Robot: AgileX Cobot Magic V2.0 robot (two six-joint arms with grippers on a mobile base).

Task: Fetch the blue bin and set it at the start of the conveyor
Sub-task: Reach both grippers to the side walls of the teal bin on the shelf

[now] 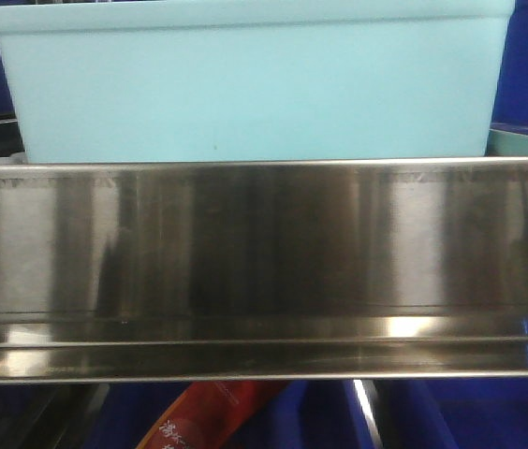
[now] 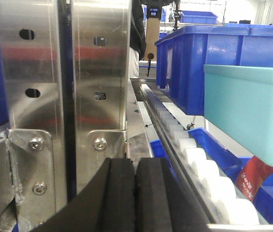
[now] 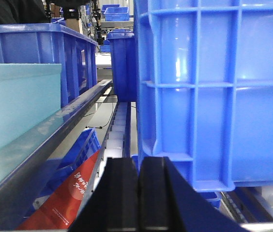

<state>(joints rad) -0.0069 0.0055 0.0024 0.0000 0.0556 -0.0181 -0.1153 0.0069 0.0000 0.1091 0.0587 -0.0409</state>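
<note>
steel shelf rail (image 1: 264, 243) w/ roller track (image 2: 197, 162); dark-blue bins (image 3: 214, 96) nearby

- Left gripper (image 2: 135, 169): at 6 o'clock in its wrist view, pointing toward 12, black jaws pressed together, nothing between them.
- Right gripper (image 3: 138, 166): same place, jaws together, empty.

Pale aqua blue bin (image 1: 250, 79), plain

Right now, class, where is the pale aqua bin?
In the front view the blue bin fills the upper frame, above the stainless-steel rail; in the left wrist view it sits at right, in front of a dark blue ribbed bin.
</note>
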